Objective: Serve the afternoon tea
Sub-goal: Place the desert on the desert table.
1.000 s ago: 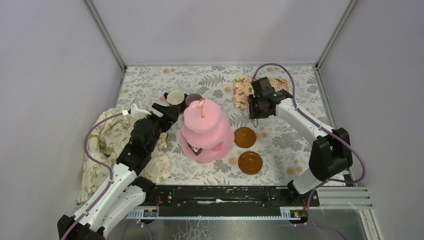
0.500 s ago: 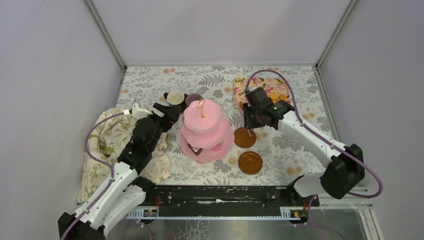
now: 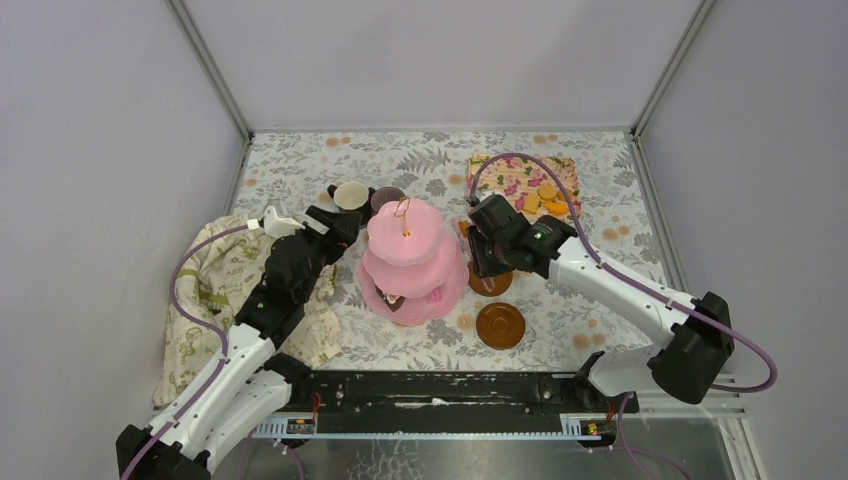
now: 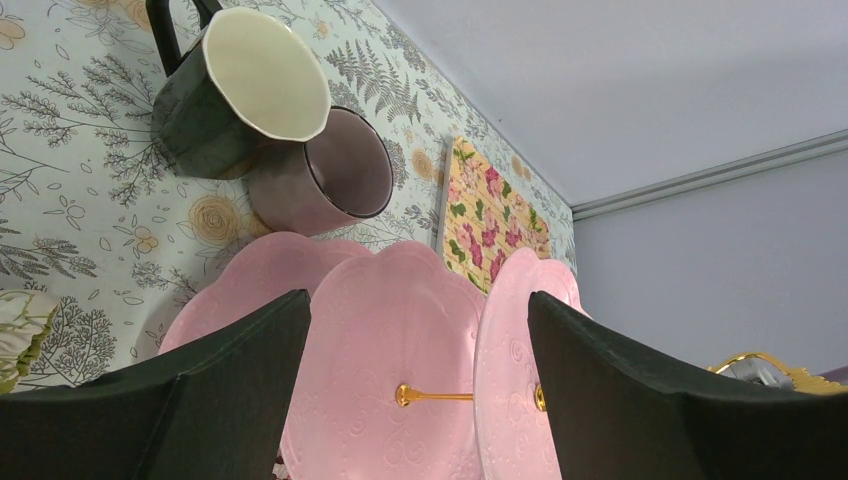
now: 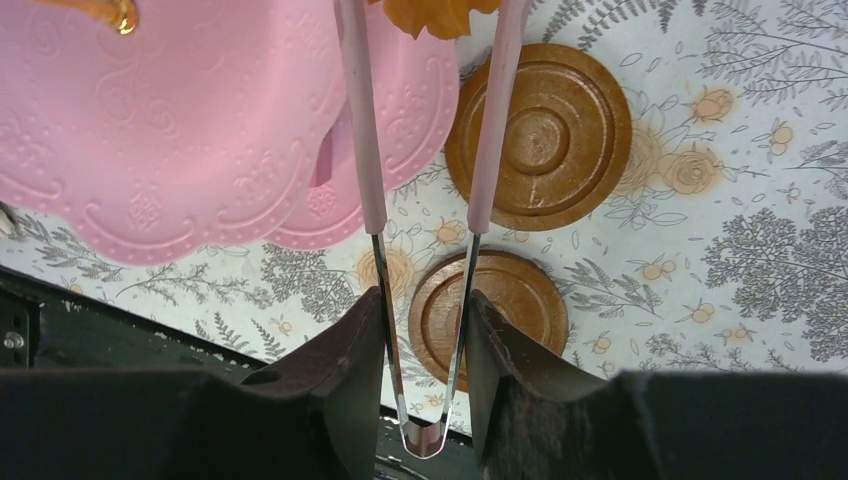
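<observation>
On the counter, top view: cake stand (image 3: 405, 262) centre; right hand (image 3: 483, 262) just right, left hand (image 3: 335, 222) just left. Left wrist: left hand spread wide, empty. Right wrist: right hand clamps tongs (image 5: 365, 150) pinching orange sweet (image 5: 440, 12); cake stand lies left of tips.

White-and-black arms (image 3: 240, 355), purple cables (image 3: 525, 155)

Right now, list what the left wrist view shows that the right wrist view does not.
Left wrist only: a dark mug with a cream inside, a second dark mug, and the rectangular floral-patterned tray. Right wrist only: two round brown saucers, and the right gripper clamping pink-handled metal tongs around an orange sweet. Both: the pink three-tier cake stand on the leaf-print table covering.
</observation>
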You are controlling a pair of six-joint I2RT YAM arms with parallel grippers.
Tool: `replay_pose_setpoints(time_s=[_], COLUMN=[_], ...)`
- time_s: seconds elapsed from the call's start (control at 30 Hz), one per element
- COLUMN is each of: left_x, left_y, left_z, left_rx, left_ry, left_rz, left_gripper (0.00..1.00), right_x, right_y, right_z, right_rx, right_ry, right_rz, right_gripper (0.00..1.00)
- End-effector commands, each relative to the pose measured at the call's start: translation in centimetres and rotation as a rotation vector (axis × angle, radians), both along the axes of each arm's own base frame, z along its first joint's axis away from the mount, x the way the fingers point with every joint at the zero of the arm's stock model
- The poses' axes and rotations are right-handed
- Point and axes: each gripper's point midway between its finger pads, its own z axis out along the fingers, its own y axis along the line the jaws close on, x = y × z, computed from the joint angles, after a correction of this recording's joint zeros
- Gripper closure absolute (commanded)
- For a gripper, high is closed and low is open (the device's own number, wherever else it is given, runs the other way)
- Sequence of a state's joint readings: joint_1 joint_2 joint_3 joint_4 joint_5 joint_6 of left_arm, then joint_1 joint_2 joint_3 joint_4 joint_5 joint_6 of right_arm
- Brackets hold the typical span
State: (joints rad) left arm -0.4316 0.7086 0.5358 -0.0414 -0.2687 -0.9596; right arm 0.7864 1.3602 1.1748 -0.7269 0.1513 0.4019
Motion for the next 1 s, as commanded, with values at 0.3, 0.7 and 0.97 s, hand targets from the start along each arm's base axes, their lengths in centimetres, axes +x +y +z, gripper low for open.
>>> replay_pose_setpoints(time_s=[0.3,0.7,0.97], left_x=[0.1,-0.1,-0.2], left_y=[-0.3,-0.2,-0.3], left_z=[1.9,2.0,2.2], left_rx=[-0.029,-0.033,-0.042], left_ry=[-0.054,-0.061,-0.065], left_rz=[-0.008,-0.008,-0.017], left_gripper=[0.13,0.13,0.13], right_x=[-0.6,-0.7,0.0], right_y=[3.9,6.8,7.9], right_z=[2.3,2.0,1.7], right_rx=[0.030,0.027,0.024], right_ry=[-0.056,-0.052,-0.052], right_rz=[0.044,0.091,0.097], right_gripper=[0.88,0.88,0.88])
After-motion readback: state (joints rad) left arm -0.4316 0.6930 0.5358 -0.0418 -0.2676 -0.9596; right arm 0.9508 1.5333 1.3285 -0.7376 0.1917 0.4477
